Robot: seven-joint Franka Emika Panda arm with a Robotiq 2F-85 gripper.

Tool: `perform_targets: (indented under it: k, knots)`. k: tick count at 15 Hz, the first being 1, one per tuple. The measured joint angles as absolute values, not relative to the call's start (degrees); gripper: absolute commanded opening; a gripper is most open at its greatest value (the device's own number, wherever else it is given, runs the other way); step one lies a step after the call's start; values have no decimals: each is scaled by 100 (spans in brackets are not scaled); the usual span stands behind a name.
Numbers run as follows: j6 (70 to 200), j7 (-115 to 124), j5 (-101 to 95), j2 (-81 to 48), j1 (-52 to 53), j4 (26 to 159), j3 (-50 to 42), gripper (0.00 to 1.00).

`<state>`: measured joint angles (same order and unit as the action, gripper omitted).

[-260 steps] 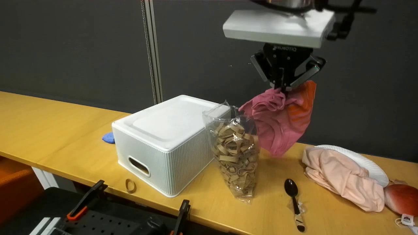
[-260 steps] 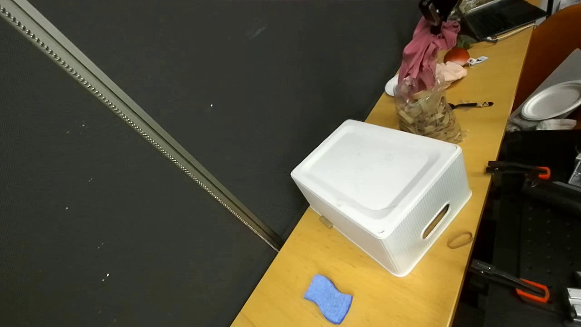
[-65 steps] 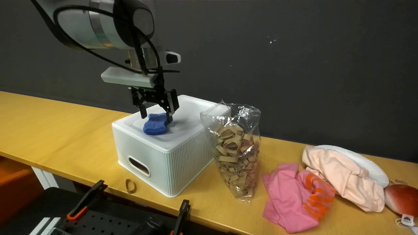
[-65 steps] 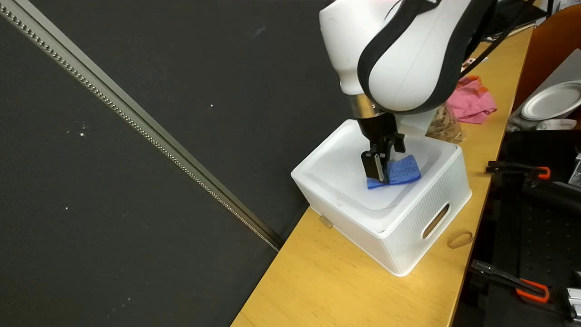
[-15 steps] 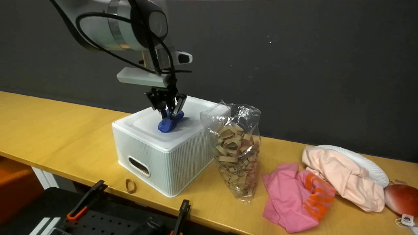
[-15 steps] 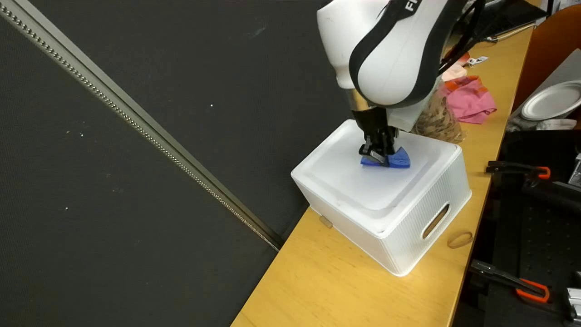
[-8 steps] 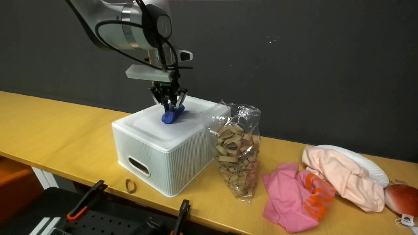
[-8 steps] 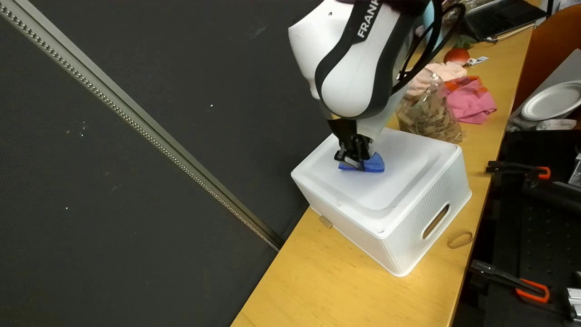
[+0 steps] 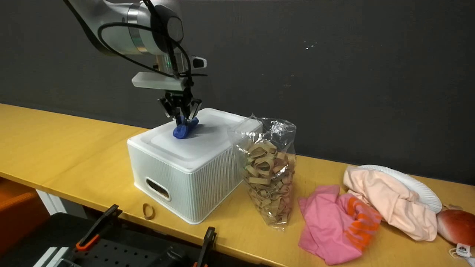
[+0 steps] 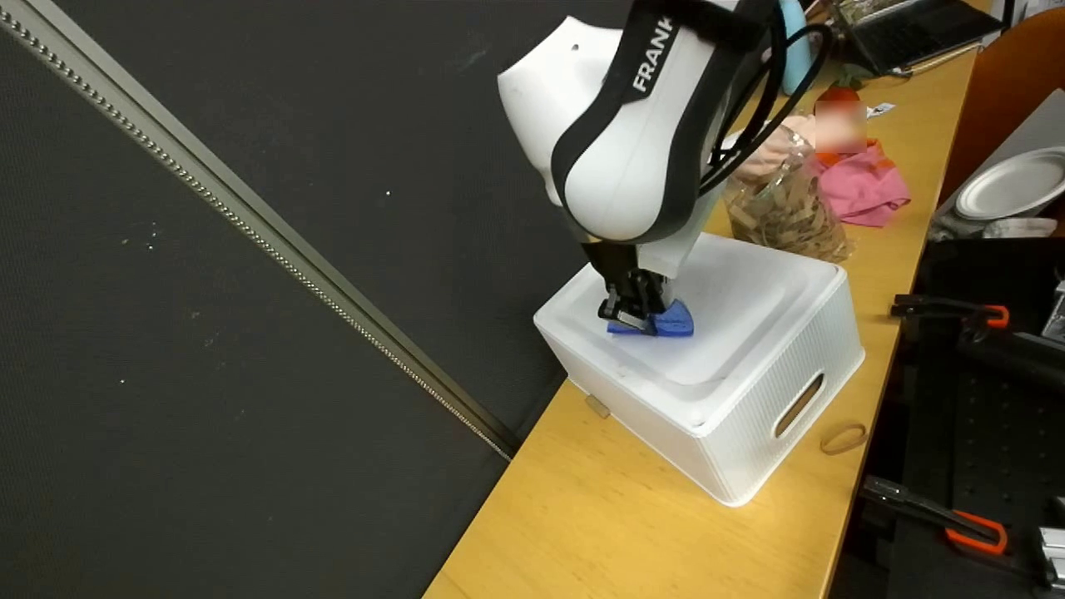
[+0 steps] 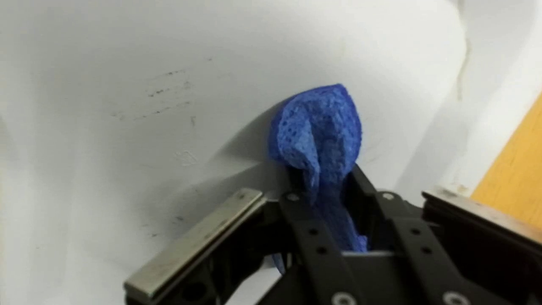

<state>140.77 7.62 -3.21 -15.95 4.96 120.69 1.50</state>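
Note:
My gripper (image 9: 182, 121) is shut on a blue sponge (image 9: 180, 132), which is pinched and folded between the fingers. The sponge is at the flat top of a white ribbed box (image 9: 167, 181), towards the wall side; whether it presses on the surface I cannot tell. In the other exterior view, the sponge (image 10: 677, 319) sticks out beside the fingers above the box (image 10: 799, 358). In the wrist view, the sponge's folded end (image 11: 317, 127) juts out past the fingertips, and its middle is hidden between them. Dark scuff marks (image 11: 161, 91) show on the white top.
A clear bag of tan rubber bands (image 9: 265, 181) stands against the box. A pink and orange cloth (image 9: 334, 230), a peach cloth (image 9: 389, 200), a white plate (image 9: 415, 187) and a red plush (image 9: 456, 226) lie beyond. A loose band (image 9: 148, 211) and clamps (image 9: 98, 226) are at the table's front edge.
The gripper released the pink cloth, now lying where the black spoon was. The sponge went from table to box top; the gripper opened around it, shut on it again and shifted it towards the wall.

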Motion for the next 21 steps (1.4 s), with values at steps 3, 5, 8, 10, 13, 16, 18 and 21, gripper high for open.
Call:
perform_targets:
  k: [3, 5, 8, 10, 13, 16, 18, 21]
  knots:
    - [14077, 837, -321, -1502, 421, 12202, -3, 7]
    - [14076, 880, -321, -1473, 295, 12242, -151, 7]
    - [14077, 946, -320, -1507, 91, 12191, -337, 7]
    - [14070, 990, -320, -1598, 28, 12070, -386, 7]
    - [14025, 1054, -320, -1792, 73, 11791, -363, 7]
    - [14024, 1079, -320, -1932, 222, 11600, -242, 7]
    - [14024, 1082, -316, -1970, 356, 11547, -125, 7]
    - [14025, 1084, -324, -1992, 522, 11508, -53, 7]
